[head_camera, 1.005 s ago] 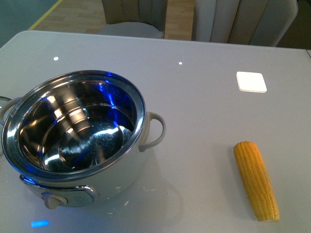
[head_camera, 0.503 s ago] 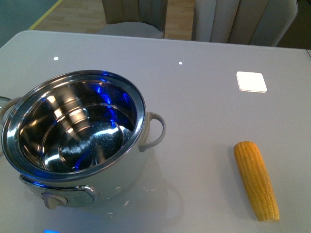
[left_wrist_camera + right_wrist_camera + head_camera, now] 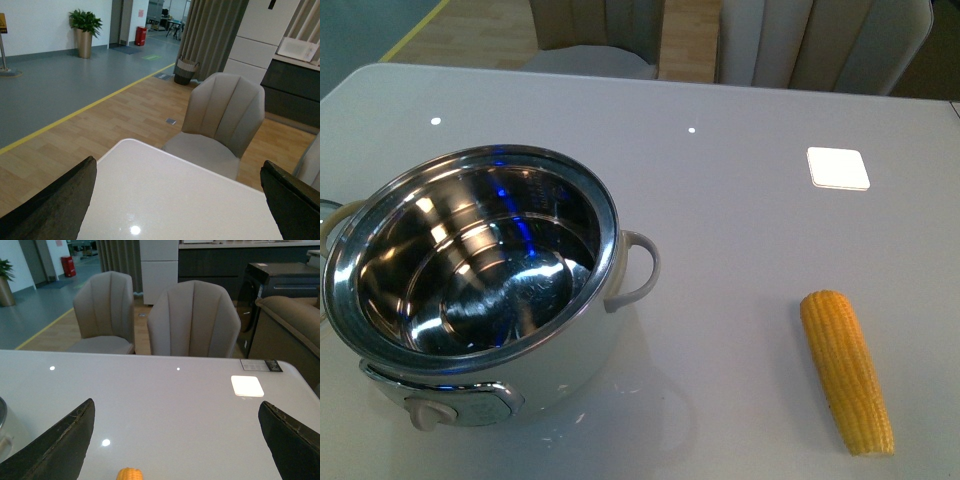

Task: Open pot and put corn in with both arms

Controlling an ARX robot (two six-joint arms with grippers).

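Left hand point(image 3: 178, 162): its fingers point(image 3: 55, 205) stand wide apart with nothing between them. From its wrist view I see it hanging above a rounded corner of the worktop point(image 3: 165, 200), facing a grey chair point(image 3: 222, 120) with wood flooring beyond.

Right hand point(image 3: 176, 402): likewise spread, fingers point(image 3: 55, 445) gripping nothing. It is raised over the worktop and looks across it toward two grey chairs. Neither hand nor arm appears in my front view.

Pot point(image 3: 570, 350): I find it upright on the left part of the worktop, near the front edge. The lid is off and the steel interior is exposed, with blue glints on the inner wall. One cream loop handle point(image 3: 638, 268) points toward the corn side. The control knob point(image 3: 425, 412) faces the front.

Corn point(image 3: 847, 372): it lies flat on the worktop at the right, well apart from the pot. Its blunt end points away from me and its tapered end toward the front edge. In the right wrist view only one end of the cob point(image 3: 129, 474) shows at the frame edge, between the two fingers.

White square: it is a ceiling light's reflection in the worktop, farther back on the right, apart from the corn; I also see it in the right wrist view point(image 3: 247, 386)
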